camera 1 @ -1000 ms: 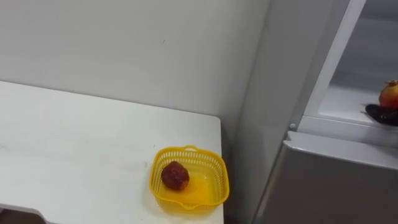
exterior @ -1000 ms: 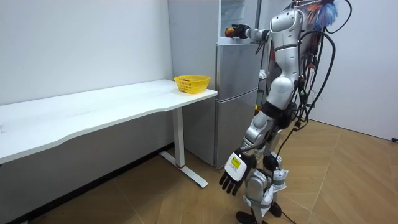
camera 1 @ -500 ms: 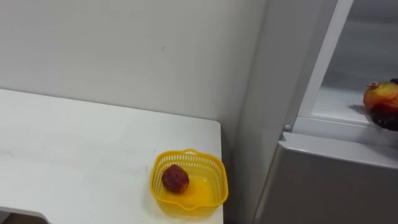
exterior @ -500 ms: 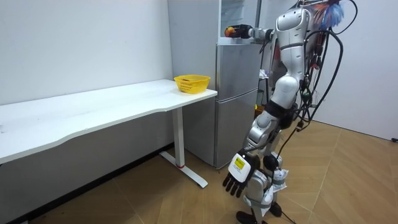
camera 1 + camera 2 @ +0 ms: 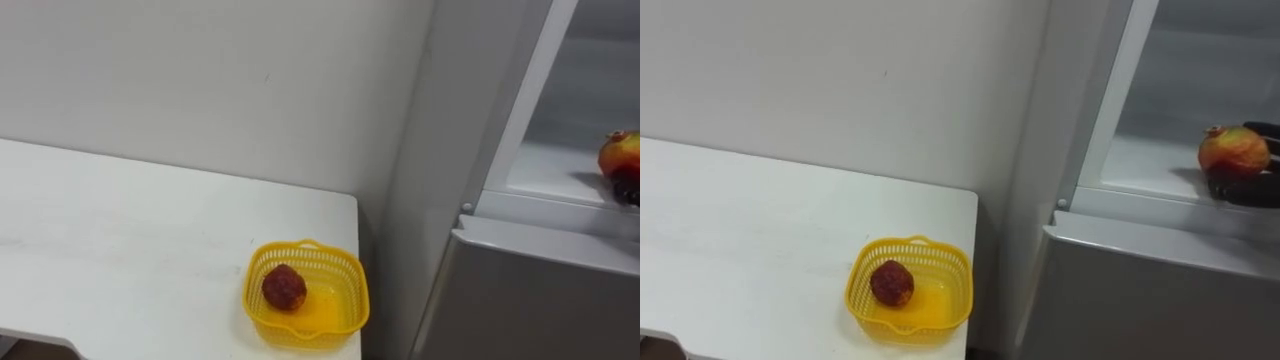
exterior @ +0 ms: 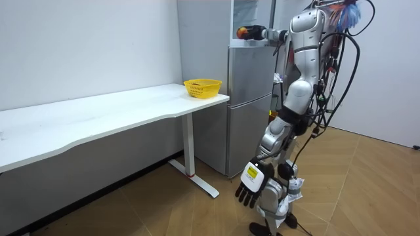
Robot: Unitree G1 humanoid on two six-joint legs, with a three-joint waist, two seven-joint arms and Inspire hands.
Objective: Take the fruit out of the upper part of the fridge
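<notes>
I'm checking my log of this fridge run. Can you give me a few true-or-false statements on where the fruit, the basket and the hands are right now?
1. The yellow basket holds one dark red fruit. True.
2. The basket stands in the middle of the table. False: it sits at the table's corner next to the fridge.
3. The right hand grips a red-yellow fruit at the upper compartment's opening. True.
4. The left hand rests on the table. False: it hangs open beside the robot's leg, holding nothing.
5. The upper compartment is closed. False: it is open, and its pale inside is visible.
</notes>
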